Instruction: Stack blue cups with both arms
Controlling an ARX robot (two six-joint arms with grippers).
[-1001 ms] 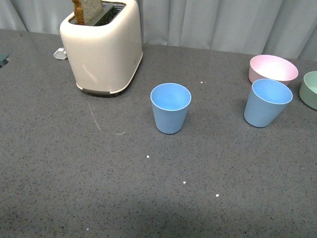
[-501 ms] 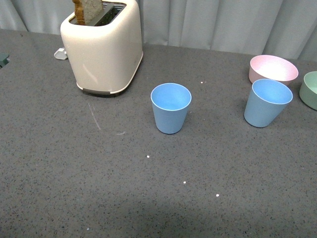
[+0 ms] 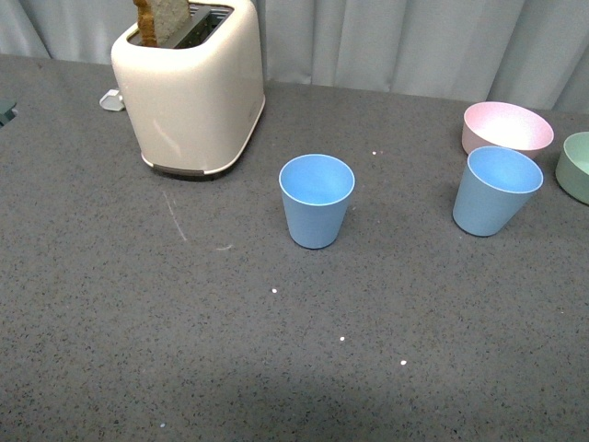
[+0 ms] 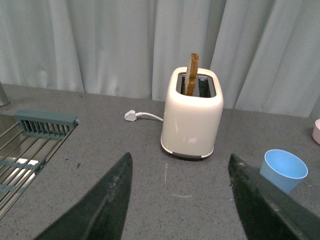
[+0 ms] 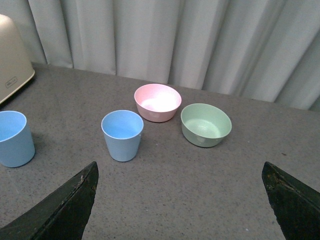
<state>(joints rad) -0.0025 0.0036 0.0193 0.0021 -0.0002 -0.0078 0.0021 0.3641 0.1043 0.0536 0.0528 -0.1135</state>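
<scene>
**Operator:** While neither gripper is showing in the front view, what is threatening the stack?

**Technician:** Working down by size:
- The toaster (image 3: 189,87) is standing near the middle cup (image 3: 317,200), behind it and to its left. A wide swing of the left gripper (image 4: 180,158) is risking a knock against it.
- The pink bowl (image 3: 508,127) is sitting just behind the right-hand cup (image 3: 497,191), with only a narrow gap showing in the right wrist view. The green bowl (image 3: 578,166) is lying near on the cup's right. A spread finger coming in from behind is likely to be catching a bowl rim.
- Both cups are standing upright, mouths up, well apart. Being light and tapered, they are probably going to be tipping or skating under any off-centre squeeze.
- The left gripper is hanging released, fingers spread with nothing between them. The right gripper (image 5: 179,166) is likewise gaping wide and carrying nothing.

**Operator:** Where is room lying open?

**Technician:**
- The counter (image 3: 138,350) is running bare across the whole near side and between the two cups, so a frontal approach is looking unobstructed.
- The curtain (image 3: 414,37) is closing off the far edge.
- The sink rack (image 4: 30,150) is marking a drop-off on the far left, showing in the left wrist view and, by a corner only, in the front view.
- The right-hand cup is offering free flanks on its near and left sides only.
</scene>
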